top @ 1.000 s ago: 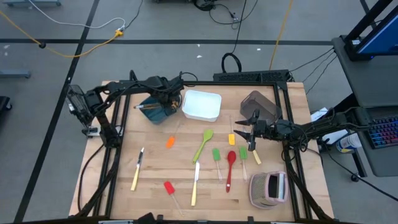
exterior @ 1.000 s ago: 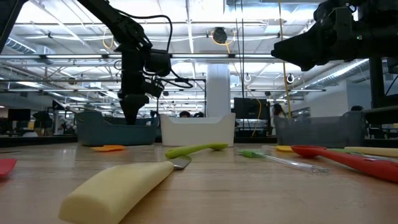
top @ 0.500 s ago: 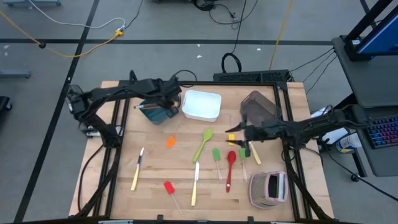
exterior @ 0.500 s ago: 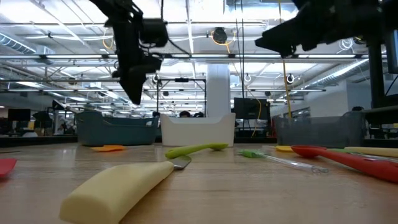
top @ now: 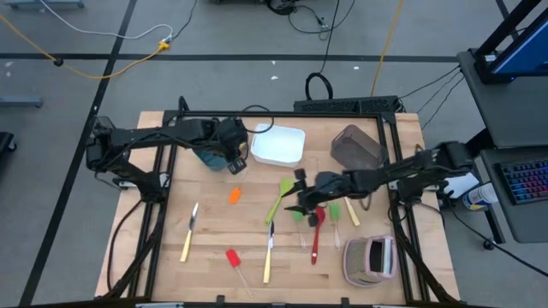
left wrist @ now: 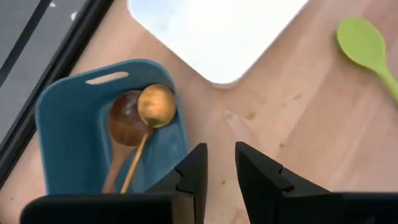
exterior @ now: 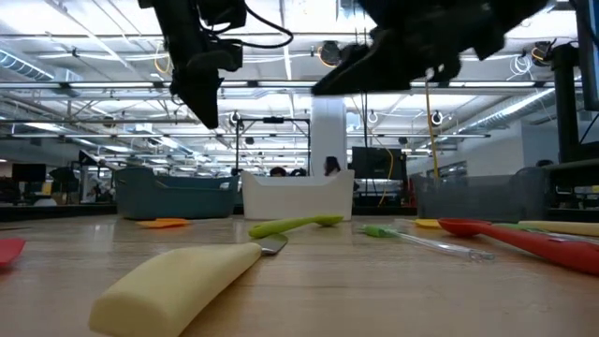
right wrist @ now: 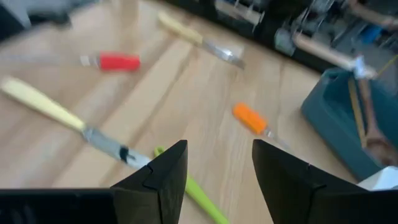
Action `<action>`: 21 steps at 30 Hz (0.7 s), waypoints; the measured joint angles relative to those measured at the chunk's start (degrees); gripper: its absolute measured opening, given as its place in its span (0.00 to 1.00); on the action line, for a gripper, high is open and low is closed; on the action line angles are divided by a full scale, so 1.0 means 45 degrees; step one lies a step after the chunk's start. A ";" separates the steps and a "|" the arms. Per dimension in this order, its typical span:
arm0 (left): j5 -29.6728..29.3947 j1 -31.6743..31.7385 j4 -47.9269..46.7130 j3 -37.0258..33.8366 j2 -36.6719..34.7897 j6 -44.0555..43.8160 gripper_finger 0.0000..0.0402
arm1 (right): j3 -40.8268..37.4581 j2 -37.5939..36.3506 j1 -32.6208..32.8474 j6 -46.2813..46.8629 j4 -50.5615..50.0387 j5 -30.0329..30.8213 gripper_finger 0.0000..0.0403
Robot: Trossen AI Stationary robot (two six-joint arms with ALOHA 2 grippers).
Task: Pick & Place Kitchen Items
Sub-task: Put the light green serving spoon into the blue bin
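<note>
Hovering over the green spoon [top: 280,198], right gripper [top: 295,195] jaws apart, empty; left gripper [top: 236,163] beside teal bin [top: 208,157], jaws narrowly apart, empty.

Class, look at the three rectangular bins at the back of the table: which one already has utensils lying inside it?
The teal bin, beside the left gripper: a brass spoon and a wooden spoon lie in it. The white bin shows nothing inside; neither does the brown bin.
</note>
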 joint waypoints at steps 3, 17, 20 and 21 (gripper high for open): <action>-0.0002 -0.0321 0.0005 0.0000 -0.0015 -0.0062 0.22 | 0.1066 0.1082 -0.0235 -0.0476 -0.1274 -0.0008 0.43; -0.0025 -0.1374 -0.0069 0.0002 -0.0010 -0.0229 0.22 | 0.2332 0.4320 -0.1652 -0.1000 -0.2864 -0.1012 0.43; -0.0024 -0.1532 -0.0072 0.0000 -0.0010 -0.0229 0.22 | 0.2342 0.4660 -0.1740 -0.1468 -0.2697 -0.1291 0.43; -0.0026 -0.1572 -0.0069 0.0000 -0.0010 -0.0229 0.22 | 0.2342 0.4771 -0.1769 -0.1722 -0.2632 -0.1286 0.43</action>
